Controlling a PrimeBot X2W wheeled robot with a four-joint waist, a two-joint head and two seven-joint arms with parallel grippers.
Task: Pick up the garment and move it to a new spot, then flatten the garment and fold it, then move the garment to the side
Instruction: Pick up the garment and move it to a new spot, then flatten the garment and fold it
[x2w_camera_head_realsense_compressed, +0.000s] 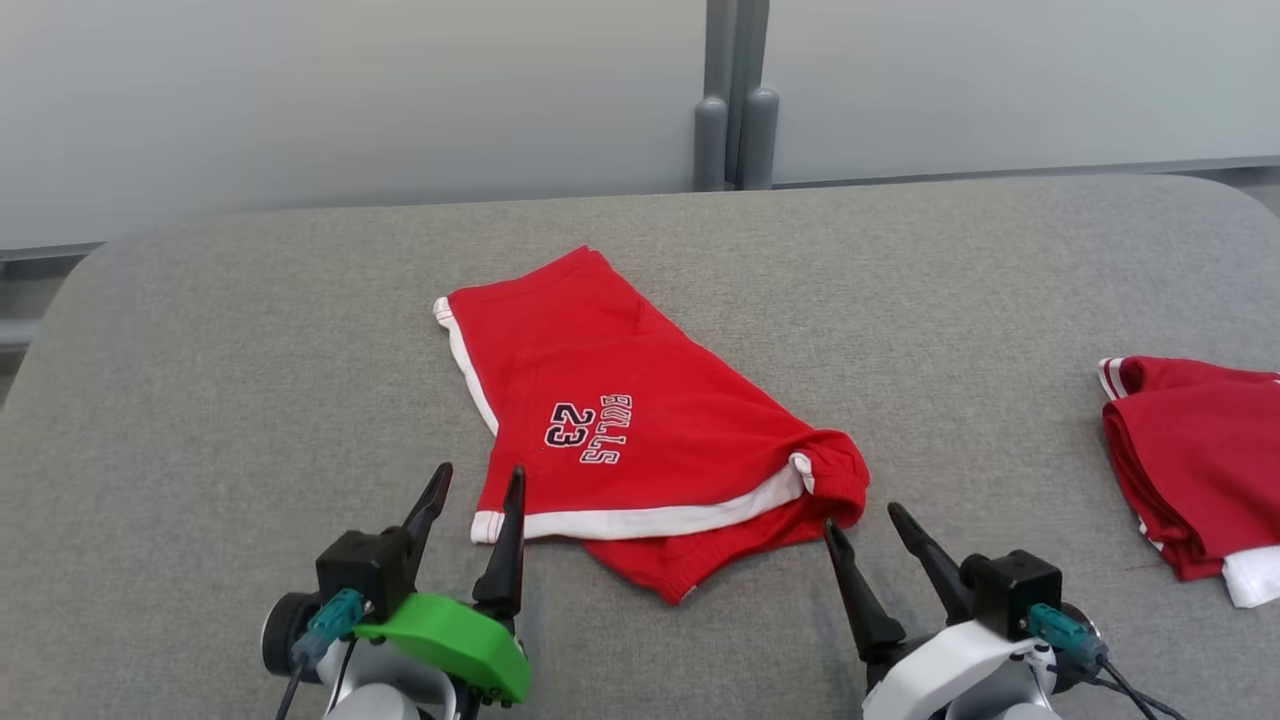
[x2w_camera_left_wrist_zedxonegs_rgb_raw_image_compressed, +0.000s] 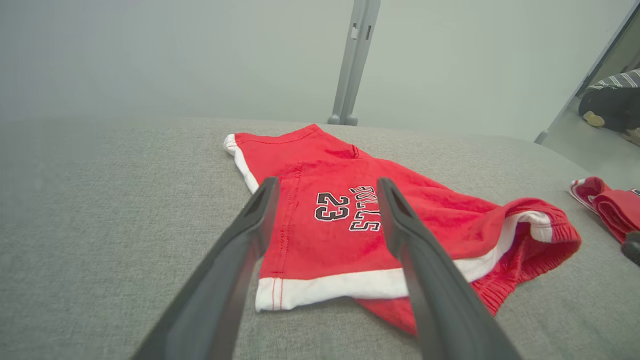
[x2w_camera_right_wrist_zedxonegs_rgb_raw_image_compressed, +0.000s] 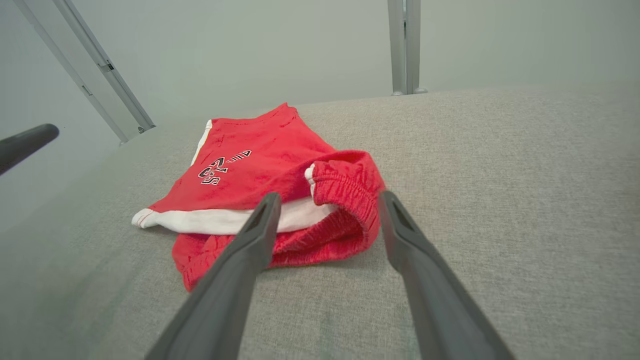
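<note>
Shorts (x2w_camera_head_realsense_compressed: 640, 420) lie on grey surface (x2w_camera_head_realsense_compressed: 200, 400); left gripper (x2w_camera_head_realsense_compressed: 481, 470) and right gripper (x2w_camera_head_realsense_compressed: 861, 517) both spread, empty, beside near hem.

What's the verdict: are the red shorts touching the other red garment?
Apart: head view shows grey surface between red shorts and other red garment.
</note>
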